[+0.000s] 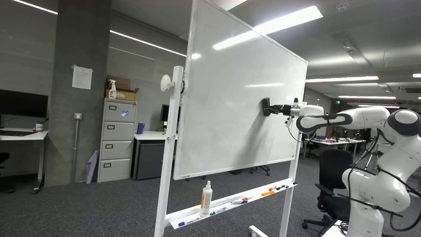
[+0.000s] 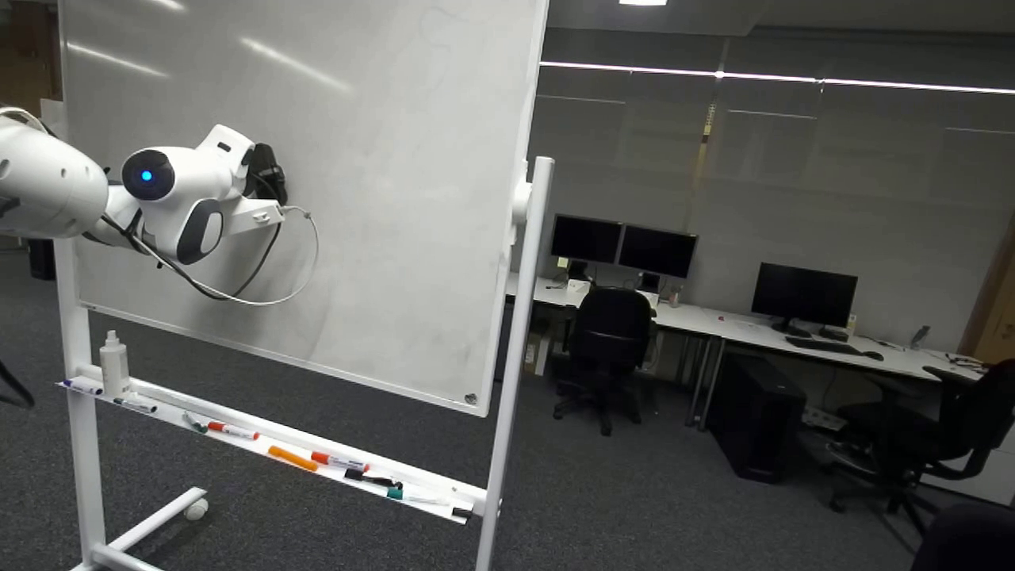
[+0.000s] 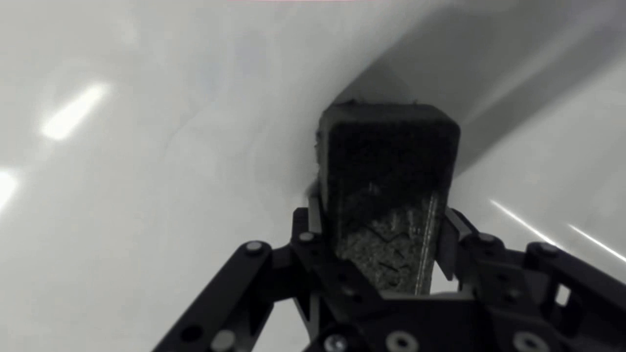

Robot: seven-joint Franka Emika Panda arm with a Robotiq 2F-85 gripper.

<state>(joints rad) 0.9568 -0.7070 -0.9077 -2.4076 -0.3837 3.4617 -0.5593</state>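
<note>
In an exterior view, a grey filing cabinet (image 1: 118, 140) stands near nine o'clock, a white bottle (image 1: 206, 199) at six, a whiteboard (image 1: 227, 95) across the centre; toward three, a black eraser (image 1: 265, 108) sits at the whiteboard's surface (contact is unclear), clamped in the gripper (image 1: 271, 109) of a white arm (image 1: 368, 117).

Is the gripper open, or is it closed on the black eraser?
Closed: in the wrist view, the gripper has its fingers against both sides of the eraser.
</note>
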